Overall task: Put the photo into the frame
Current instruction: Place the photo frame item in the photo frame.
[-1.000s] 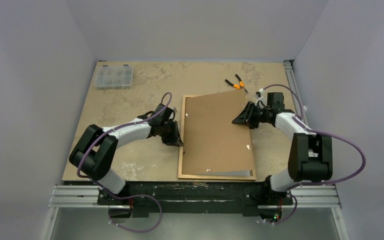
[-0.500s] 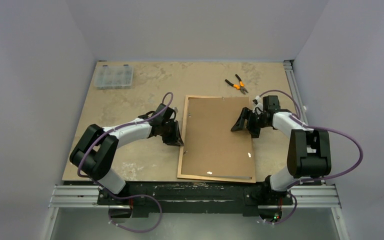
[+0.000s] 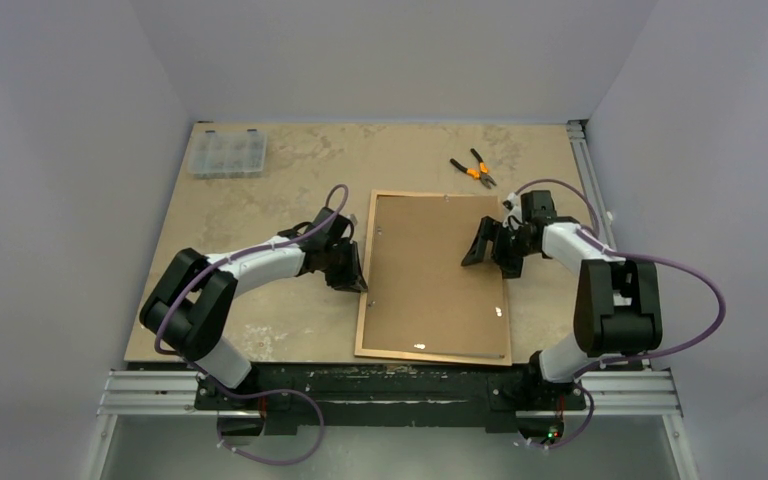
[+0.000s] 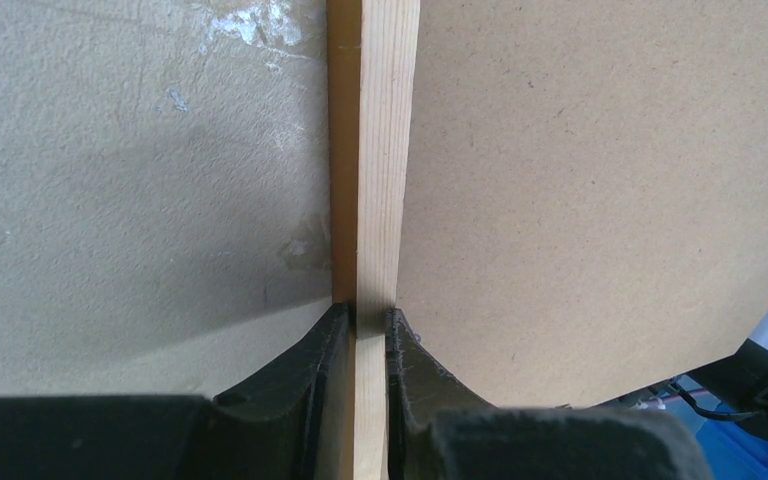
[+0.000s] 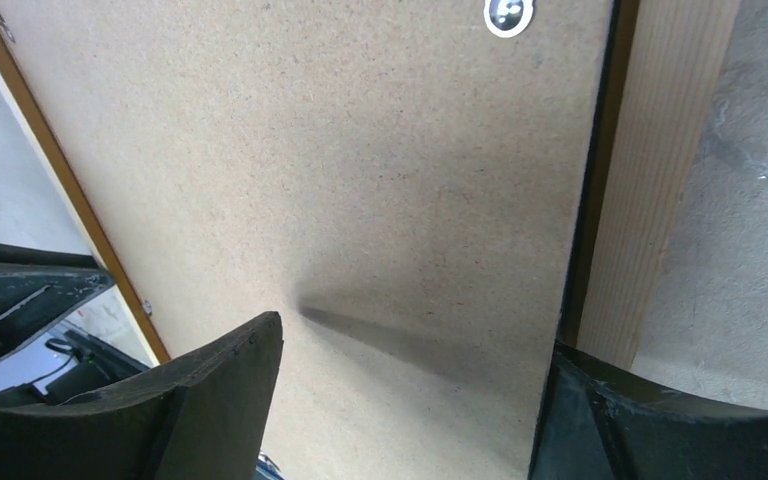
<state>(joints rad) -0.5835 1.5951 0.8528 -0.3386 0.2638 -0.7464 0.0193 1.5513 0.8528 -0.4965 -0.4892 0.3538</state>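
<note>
Left gripper (image 4: 365, 316) clamps the left rail of the frame (image 4: 380, 150), flat on the desk (image 3: 280, 170); right gripper (image 5: 415, 345) stands open over the backing panel (image 5: 360, 150). We see no photo. We should press the panel flat, gently.

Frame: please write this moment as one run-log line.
left gripper: shut on frame left rail | right gripper: open, over panel | panel: lying in frame | photo: not visible
</note>
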